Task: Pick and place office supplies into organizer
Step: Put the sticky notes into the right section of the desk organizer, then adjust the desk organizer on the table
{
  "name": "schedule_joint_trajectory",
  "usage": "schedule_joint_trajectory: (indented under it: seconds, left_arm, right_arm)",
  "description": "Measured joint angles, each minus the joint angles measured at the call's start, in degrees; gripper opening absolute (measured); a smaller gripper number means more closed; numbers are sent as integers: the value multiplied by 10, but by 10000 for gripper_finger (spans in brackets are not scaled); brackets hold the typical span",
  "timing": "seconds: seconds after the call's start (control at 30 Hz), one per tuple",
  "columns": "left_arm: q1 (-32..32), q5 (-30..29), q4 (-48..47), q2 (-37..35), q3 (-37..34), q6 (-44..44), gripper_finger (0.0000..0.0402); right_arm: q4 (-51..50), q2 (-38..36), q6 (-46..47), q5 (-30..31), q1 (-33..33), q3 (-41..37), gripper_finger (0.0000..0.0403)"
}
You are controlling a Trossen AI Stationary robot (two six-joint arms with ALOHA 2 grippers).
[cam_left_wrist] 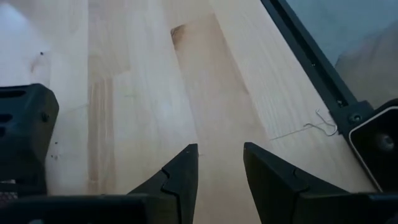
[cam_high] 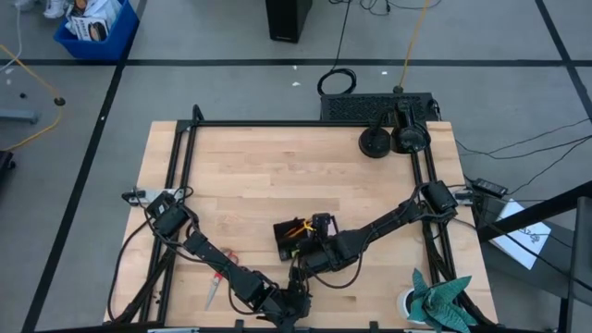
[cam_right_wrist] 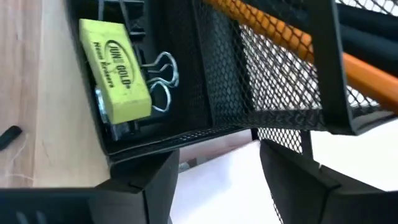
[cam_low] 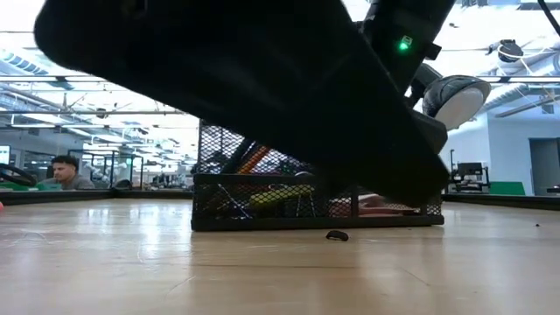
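Note:
The black mesh organizer (cam_high: pixel 294 236) stands near the table's middle front. It holds orange pencils (cam_right_wrist: pixel 267 25), a yellow eraser (cam_right_wrist: pixel 115 68), silver-handled binder clips (cam_right_wrist: pixel 163 78) and a pale pad (cam_right_wrist: pixel 217 168). My right gripper (cam_right_wrist: pixel 217 186) hovers open at the organizer's near side, its fingers apart above the pale pad. My left gripper (cam_left_wrist: pixel 221 168) is open over bare wood by the table's front edge (cam_high: pixel 294 301), with nothing between its fingers. Red-handled scissors (cam_high: pixel 215 289) lie flat on the table beside my left arm. One small black clip (cam_low: pixel 337 234) lies on the table just in front of the organizer (cam_low: pixel 315 197).
Two round black discs (cam_high: pixel 388 141) sit in front of a flat black box at the far right corner. A teal-leaved plant in a white pot is at the near right. A black metal frame (cam_high: pixel 176 185) runs along the table's edges. A person (cam_low: pixel 66 171) sits beyond the table.

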Motion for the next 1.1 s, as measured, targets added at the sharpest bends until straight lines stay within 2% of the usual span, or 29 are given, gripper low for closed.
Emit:
schedule_joint_trajectory:
  seconds: [0.2,0.4,0.67,0.9,1.1]
  left_arm:
    - [0,-2,-2,0,0,13,136]
    - [0,-14,-3,0,0,38,136]
    - [0,-27,-8,-3,0,33,136]
    - [4,-50,-58,-3,0,-4,136]
    - [7,-53,-67,-4,0,-12,136]
  right_arm:
    - [0,-2,7,-10,0,1,224]
    - [-6,-9,-1,-22,0,1,200]
    - [-19,-20,2,-16,0,0,116]
    - [-42,-44,14,-14,1,0,34]
    - [-46,-71,21,-14,8,0,2]
